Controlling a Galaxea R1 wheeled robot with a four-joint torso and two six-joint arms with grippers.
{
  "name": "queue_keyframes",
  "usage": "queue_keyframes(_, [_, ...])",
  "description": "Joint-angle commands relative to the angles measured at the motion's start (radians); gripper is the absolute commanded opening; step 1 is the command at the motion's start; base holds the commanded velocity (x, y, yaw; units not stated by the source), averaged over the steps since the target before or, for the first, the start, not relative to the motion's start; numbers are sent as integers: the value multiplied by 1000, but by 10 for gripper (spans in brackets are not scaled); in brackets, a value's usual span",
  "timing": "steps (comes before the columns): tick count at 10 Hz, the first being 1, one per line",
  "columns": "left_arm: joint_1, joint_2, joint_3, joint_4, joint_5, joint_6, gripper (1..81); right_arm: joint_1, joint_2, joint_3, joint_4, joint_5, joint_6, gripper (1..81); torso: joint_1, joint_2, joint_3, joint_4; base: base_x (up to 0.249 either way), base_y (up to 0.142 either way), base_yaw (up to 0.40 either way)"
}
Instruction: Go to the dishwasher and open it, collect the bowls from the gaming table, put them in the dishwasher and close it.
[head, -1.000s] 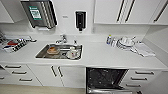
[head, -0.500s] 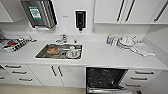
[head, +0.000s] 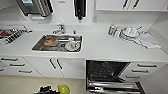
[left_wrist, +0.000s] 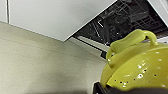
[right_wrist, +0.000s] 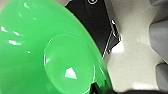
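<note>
Setting: a fitted kitchenette, of the kind found in an office building. A long white countertop (head: 100, 47) is seen, with a stainless-steel sink (head: 37, 46) set into it, dishes lying inside, and a chrome tap (head: 59, 29) behind. White cabinet doors with dark bar handles (head: 53, 65) are fitted below, and white drawers (head: 15, 66) beside them. An open built-in dishwasher with dark interior (head: 106, 71) is recorded. White stacked plates (head: 128, 33) are kept near the wall. A black wall-mounted dispenser (head: 80, 8) is hung above.

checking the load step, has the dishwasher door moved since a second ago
No. The dishwasher door is down and open, and it sits the same against the counter edge and the sink as before.
</note>
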Motion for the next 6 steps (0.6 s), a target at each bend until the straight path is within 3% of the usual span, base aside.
queue_keyframes(1, [-188, -57, 76, 2, 109, -9, 10, 13, -48, 31, -8, -66, -3, 10, 0, 0, 0, 0, 0, 0, 0])
queue_keyframes(6, [-287, 54, 112, -3, 175, -9, 10, 14, -48, 45, -8, -64, -5, 10, 0, 0, -9, 0, 0, 0, 0])
